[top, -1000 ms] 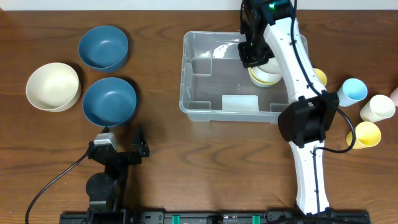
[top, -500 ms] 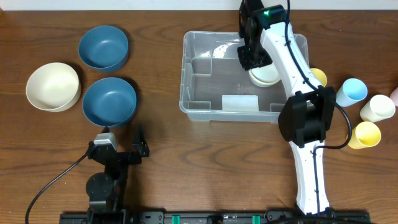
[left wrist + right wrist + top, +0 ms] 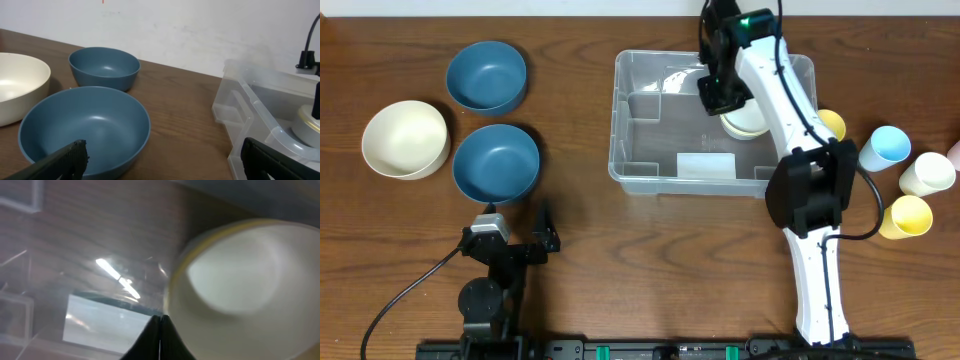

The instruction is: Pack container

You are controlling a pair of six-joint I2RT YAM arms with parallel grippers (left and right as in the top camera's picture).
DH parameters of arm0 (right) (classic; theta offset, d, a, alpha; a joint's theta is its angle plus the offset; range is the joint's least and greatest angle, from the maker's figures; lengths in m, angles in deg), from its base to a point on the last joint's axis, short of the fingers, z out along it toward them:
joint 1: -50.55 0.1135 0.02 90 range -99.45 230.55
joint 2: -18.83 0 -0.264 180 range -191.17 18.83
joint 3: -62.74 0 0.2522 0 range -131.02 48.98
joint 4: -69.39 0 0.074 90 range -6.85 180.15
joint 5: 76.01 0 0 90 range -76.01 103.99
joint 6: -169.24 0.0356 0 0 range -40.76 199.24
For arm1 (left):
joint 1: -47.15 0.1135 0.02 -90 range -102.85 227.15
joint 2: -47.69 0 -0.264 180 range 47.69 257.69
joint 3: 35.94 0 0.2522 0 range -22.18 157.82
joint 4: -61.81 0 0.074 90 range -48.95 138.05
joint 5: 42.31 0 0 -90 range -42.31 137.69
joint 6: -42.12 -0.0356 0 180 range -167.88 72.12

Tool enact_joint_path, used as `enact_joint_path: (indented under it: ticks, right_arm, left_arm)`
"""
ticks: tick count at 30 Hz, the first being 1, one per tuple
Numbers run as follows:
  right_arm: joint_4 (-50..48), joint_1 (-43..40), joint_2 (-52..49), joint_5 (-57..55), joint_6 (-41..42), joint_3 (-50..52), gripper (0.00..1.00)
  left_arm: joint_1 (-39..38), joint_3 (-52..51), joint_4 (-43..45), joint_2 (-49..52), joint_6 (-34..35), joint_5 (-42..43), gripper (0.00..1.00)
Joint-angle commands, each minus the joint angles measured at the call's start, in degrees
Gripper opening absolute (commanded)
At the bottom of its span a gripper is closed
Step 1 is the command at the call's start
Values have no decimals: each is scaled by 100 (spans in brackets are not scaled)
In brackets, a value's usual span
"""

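Inside the container point(image 3: 645, 150), at its far right end: the right gripper point(image 3: 718, 98) has drifted a touch leftward since a second ago. It still sits at the rim of the cream cup point(image 3: 750, 122). Its fingertips are pressed together on nothing (the wrist view shows two black tips meeting in a point, cup rim just to their right). The cup has not shifted: upright, mouth up, near the container's right wall.

The container is unchanged in place, mid-table point(image 3: 620, 260), toward the far edge. Contents: one cream cup, and the whitish label point(image 3: 706, 165) on the base by the front wall.

Left of the container, well apart:
- far blue bowl point(image 3: 487, 75)
- near blue bowl point(image 3: 496, 162)
- cream bowl point(image 3: 405, 138), farthest out

All three sit mouth up.

Right of the container:
- yellow cup point(image 3: 832, 122), just beside the wall, partly hidden by the arm
- light blue cup point(image 3: 887, 147), farther off
- off-white cup point(image 3: 928, 173), farther off
- second yellow cup point(image 3: 908, 215), farther off

The left gripper point(image 3: 517, 225) is left of and in front of the container, just in front of the near blue bowl. Its fingers are spread wide, same as before.
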Motion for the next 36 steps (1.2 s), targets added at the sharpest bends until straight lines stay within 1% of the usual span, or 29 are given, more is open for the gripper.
enact_joint_path:
  ticks: [1,8,20,30,36]
  right_arm:
    - [-72,197,155,83,-76,-17,1]
    - [-326,212,111,87,-72,173,1]
    - [-852,103,111,50,-74,844,1]
    - [-920,-184,111,42,-76,850,1]
    - [-914,-160,114,122,-179,848,1]
  left_arm:
    - [11,-133,-140,-35,50,-4,98]
    - [11,-133,-140,-35,50,-4,98]
    - [11,-133,-140,-35,50,-4,98]
    - [11,-133,-142,-35,50,-4,98]
    - [11,-133,-140,-35,50,-2,98]
